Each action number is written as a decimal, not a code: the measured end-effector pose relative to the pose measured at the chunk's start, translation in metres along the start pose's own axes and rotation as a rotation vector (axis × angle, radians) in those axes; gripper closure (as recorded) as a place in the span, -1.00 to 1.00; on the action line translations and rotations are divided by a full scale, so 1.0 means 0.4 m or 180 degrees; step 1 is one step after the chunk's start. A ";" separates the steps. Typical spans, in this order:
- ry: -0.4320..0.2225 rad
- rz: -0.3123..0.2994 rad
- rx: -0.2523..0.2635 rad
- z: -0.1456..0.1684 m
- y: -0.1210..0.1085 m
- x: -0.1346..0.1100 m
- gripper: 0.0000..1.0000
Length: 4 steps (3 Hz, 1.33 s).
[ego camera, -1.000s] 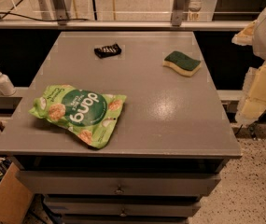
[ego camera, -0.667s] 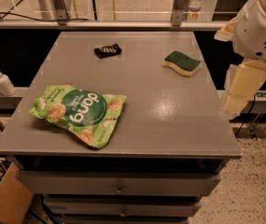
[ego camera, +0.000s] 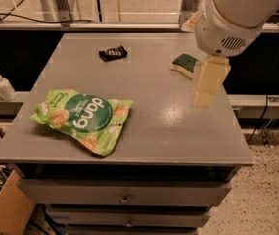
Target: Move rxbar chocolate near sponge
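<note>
1. Tabletop (ego camera: 153, 136): grey and flat, set on a cabinet with drawers (ego camera: 124, 194) below its front edge.
2. Robot arm (ego camera: 237, 18): a bulky white rounded housing that comes in from the upper right and hangs over the far right part of the tabletop.
3. Green snack bag (ego camera: 82, 119): lies flat at the front left with white lettering facing up, well apart from all other items.
4. Claw (ego camera: 204, 96): pale cream and blocky, pointing down from the arm housing above the right side of the tabletop, just beside the sponge on its near-right side. It holds nothing visible; I cannot tell whether it is spread or pressed together.
5. Sponge (ego camera: 183, 64): dark green top over a pale yellow base, far right on the tabletop.
6. Rxbar chocolate (ego camera: 113, 53): a small black wrapper lying flat at the far middle of the tabletop, well apart from the sponge and to its left.
7. Pump bottle (ego camera: 3, 85): white, upright on the ledge left of the cabinet.
</note>
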State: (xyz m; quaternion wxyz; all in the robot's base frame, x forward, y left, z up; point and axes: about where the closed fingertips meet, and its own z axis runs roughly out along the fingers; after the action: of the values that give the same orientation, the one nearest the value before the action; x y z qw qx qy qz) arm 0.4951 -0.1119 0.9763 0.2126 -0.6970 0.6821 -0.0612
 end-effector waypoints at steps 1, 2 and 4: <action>-0.0076 -0.0157 0.0125 0.045 -0.031 -0.062 -1.00; -0.0159 -0.0266 0.0254 0.087 -0.060 -0.127 -1.00; -0.0381 -0.0413 0.0384 0.156 -0.088 -0.257 -1.00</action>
State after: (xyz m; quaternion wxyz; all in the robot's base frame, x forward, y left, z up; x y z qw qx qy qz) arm 0.5447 0.0012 0.9543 0.2901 -0.7281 0.6166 -0.0739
